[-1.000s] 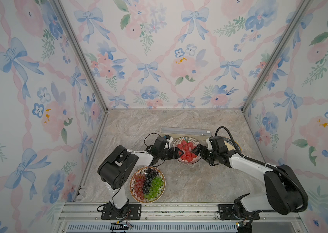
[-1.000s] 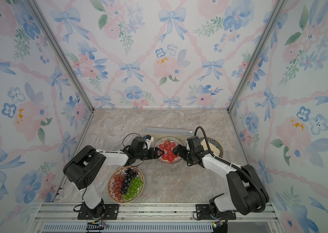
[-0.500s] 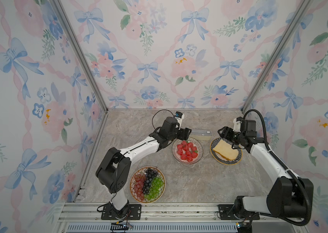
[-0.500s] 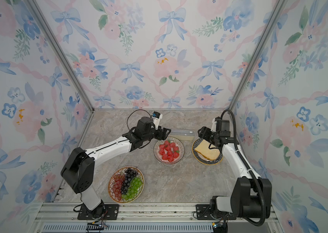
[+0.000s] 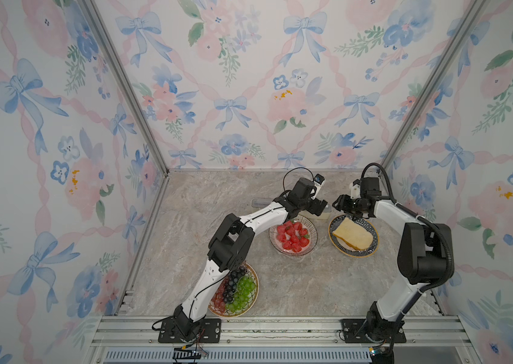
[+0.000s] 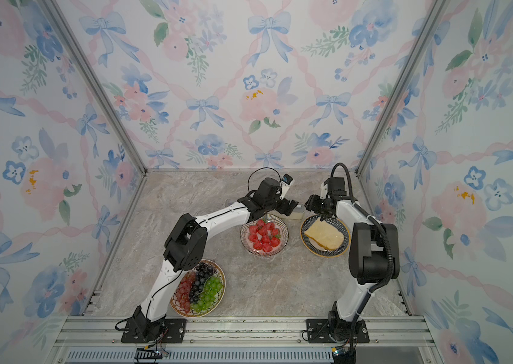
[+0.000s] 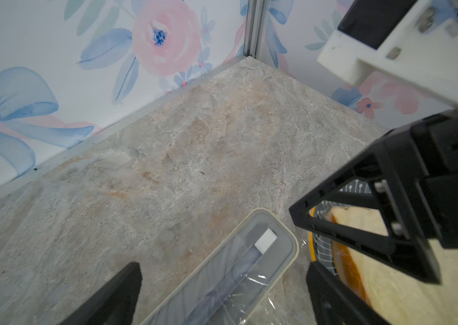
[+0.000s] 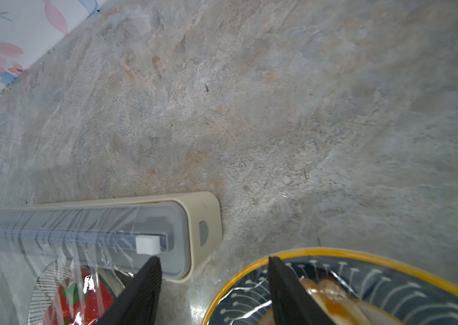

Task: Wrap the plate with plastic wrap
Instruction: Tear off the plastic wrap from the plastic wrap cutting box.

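Right wrist view gives you the clearest reading of progress. The plastic wrap (image 8: 53,247) is drawn out of the long cream box (image 8: 211,213) and lies as a crinkly clear sheet over the strawberry plate (image 8: 46,277). The box lies on the worktop (image 8: 278,112) just behind that plate. The white slider (image 8: 146,244) sits at the box end nearest the bread plate (image 8: 335,252). Your right tool (image 8: 213,270) hovers just beside that end, jaws partly apart with nothing between them.

In the left wrist view your left tool (image 7: 222,270) stands wide open, one finger on each side of the same box end. Neither finger touches the box, and the tool holds nothing.

In both top views the two tools face each other over the box, right of centre in the frame. The strawberry plate (image 5: 313,234) and the bread plate (image 5: 372,249) sit just below them, and the grape plate (image 5: 254,299) is lower down, partly under the left arm.

My judgement is that the pull-out is done and the film covers the strawberries. I cannot see a cut edge, so running the slider along the box looks like the next step. After that the loose film has to be pressed down around the rim. Glossy creases show on the bread plate too, but I cannot tell whether it is wrapped. I can make out no film on the grape plate.
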Tool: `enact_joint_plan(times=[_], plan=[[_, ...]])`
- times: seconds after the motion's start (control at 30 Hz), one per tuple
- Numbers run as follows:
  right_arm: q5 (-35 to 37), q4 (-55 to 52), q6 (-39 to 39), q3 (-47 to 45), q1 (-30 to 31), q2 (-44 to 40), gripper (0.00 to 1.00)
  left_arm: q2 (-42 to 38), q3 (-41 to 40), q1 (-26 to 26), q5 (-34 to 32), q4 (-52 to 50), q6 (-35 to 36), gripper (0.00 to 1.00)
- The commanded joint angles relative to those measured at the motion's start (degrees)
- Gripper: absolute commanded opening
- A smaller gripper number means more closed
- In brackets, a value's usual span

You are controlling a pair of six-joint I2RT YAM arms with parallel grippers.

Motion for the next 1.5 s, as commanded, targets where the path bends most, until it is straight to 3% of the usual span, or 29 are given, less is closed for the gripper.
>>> enact_joint_plan(times=[0.0,0.13,0.33,0.8,1.47], plan=[[-1.11,-0.26,0.09,2.27,0.47,1.77,0.62,3.84,5.23,-0.51,-0.07,-0.49,2.70,0.93],[-1.42,0.05,0.24,3.22,0.56,3.30,0.61,8.03,10.10,-0.47,-2.59,-0.53,2.19,0.93],[-1.15,-1.06,0.06,4.41,0.56,5.29,0.61,11.74,13.61,-0.48,-0.75,-0.45,2.67,0.92],[2.05,-5.12,-1.14,5.02,0.99,7.80,0.58,12.66,11.67,-0.47,0.82,-0.62,4.53,0.90],[9.31,-11.10,-3.83,6.76,1.36,8.60,0.56,11.05,8.64,1.16,-2.57,-2.22,5.36,0.89]])
